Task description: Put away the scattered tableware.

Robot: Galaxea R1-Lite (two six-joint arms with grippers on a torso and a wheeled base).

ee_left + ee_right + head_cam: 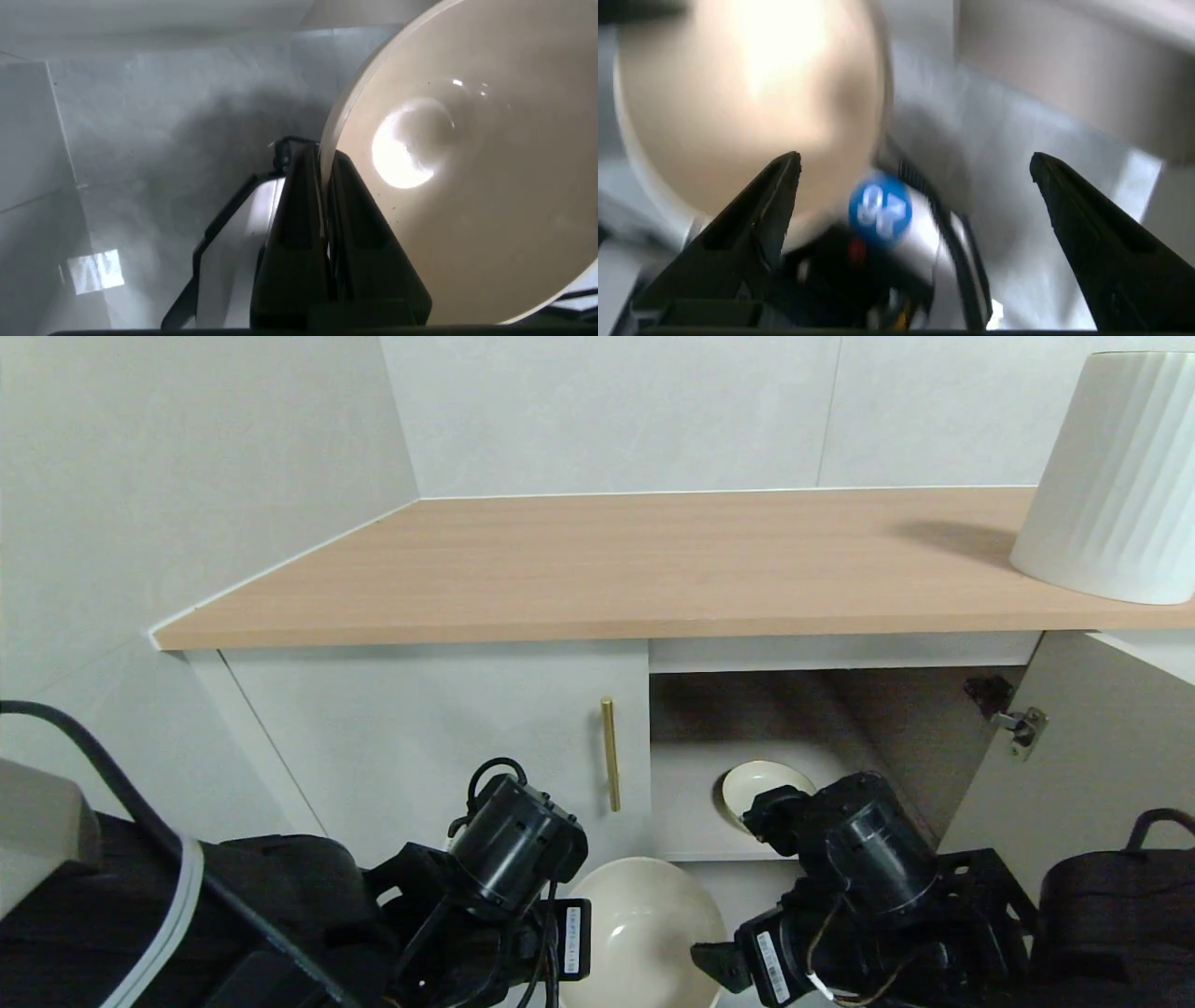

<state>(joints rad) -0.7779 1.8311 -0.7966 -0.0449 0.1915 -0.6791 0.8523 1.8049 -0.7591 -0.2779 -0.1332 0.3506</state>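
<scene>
- Head view: the cabinet (691, 803) under the tabletop (653, 560) stands open. A small bowl (761, 789) sits on the cabinet floor, toward its left front, so I judge one piece stowed. The large bowl (644, 933) is held low before the opening, not yet in.
- Left wrist view: the left end effector (324, 201) is pinched tight on the large bowl's rim.
- Right wrist view: the right end effector (915, 177) is spread wide and empty.
</scene>
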